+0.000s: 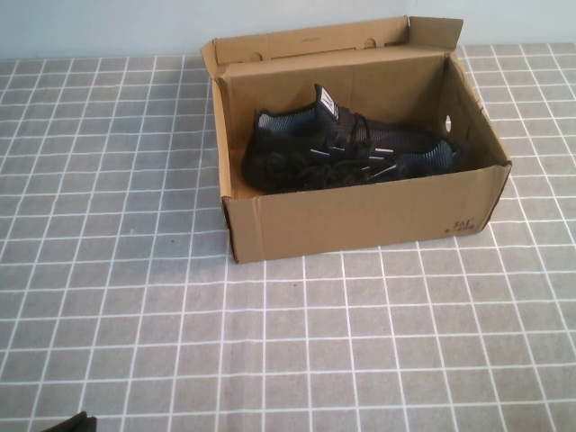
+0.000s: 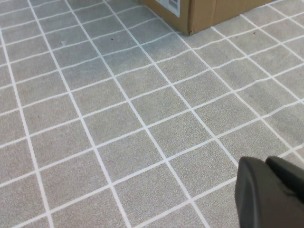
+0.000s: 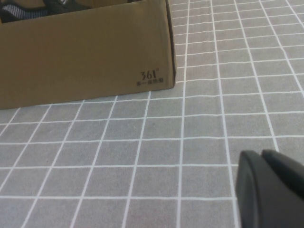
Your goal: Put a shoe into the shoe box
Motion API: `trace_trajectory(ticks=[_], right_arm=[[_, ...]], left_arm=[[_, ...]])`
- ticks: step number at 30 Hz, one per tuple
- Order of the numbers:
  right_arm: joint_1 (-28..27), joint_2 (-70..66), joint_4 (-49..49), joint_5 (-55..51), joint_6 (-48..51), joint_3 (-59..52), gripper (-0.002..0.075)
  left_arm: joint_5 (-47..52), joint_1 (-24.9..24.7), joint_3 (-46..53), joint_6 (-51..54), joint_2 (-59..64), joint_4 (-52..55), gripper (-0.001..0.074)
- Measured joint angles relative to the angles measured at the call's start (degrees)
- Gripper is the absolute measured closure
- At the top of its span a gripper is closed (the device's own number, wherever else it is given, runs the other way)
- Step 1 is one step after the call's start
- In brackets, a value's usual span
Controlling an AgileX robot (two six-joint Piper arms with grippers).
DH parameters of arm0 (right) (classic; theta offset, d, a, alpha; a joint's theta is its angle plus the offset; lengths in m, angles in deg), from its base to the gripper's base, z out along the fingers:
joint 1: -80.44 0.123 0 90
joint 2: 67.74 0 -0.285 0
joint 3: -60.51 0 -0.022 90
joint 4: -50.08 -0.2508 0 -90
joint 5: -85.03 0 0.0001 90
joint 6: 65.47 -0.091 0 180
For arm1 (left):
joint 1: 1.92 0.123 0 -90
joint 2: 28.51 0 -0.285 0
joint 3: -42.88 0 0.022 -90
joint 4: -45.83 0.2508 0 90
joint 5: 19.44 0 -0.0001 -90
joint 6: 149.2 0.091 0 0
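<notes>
A: What does the work surface look like?

B: A grey tablecloth [image 1: 135, 315] printed with a white grid covers the whole table. Behind it runs a plain pale blue wall [image 1: 99, 27]. The shoe box [image 1: 360, 216] stands on the far half of the cloth, open at the top, its flap lid [image 1: 315, 40] standing up at the back.

A: And the shoe?

B: The shoe [image 1: 346, 148] lies inside the box on its floor, heel toward the robot's left, toe toward the right end wall with the round hole [image 1: 447, 124]. The dark mass seems to hold more than one shoe, but where one ends and the other begins cannot be made out.

A: What do the wrist cameras add?

B: The right wrist view shows the box's front wall up close with its small print [image 3: 150, 77], illegible from above, and a sliver of shoe over the rim. The left wrist view catches only a bottom corner of the box with part of a white label [image 2: 171, 5], cut off by the edge.

A: The grippers?

B: The left gripper [image 2: 271, 190] hangs over bare cloth, well short of the box, fingers pressed together and holding nothing. The right gripper [image 3: 270, 190] sits likewise over the cloth well short of the box's front right corner, closed and empty. From above, only a dark scrap of the left arm [image 1: 74, 422] shows at the near edge; the right arm is out of that view.
</notes>
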Motion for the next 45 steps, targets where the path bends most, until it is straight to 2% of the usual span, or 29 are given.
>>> trace_trajectory(ticks=[7, 10, 15, 19, 23, 32, 45], right_arm=[[0.00, 0.00, 0.00, 0.00, 0.00, 0.00, 0.0742], [0.00, 0.00, 0.00, 0.00, -0.02, 0.00, 0.0742], [0.00, 0.00, 0.00, 0.00, -0.02, 0.00, 0.0742], [0.00, 0.00, 0.00, 0.00, -0.02, 0.00, 0.0742], [0.00, 0.00, 0.00, -0.09, -0.12, 0.00, 0.0742], [0.00, 0.08, -0.13, -0.13, -0.12, 0.00, 0.0742], [0.00, 0.08, -0.13, -0.13, -0.12, 0.00, 0.0742]], left_arm=[[0.00, 0.00, 0.00, 0.00, 0.00, 0.25, 0.0736], [-3.82, 0.88, 0.00, 0.00, -0.14, -0.11, 0.0736], [-15.61, 9.43, 0.00, -0.93, -3.74, -3.54, 0.0736], [-17.85, 15.97, 0.00, -1.96, -8.98, -4.59, 0.0736], [-12.46, 18.90, 0.00, -2.11, -13.28, -6.27, 0.0736], [6.34, 19.43, 0.00, -2.11, -13.65, -5.35, 0.0736], [7.37, 19.43, 0.00, -2.11, -13.65, -4.88, 0.0736]])
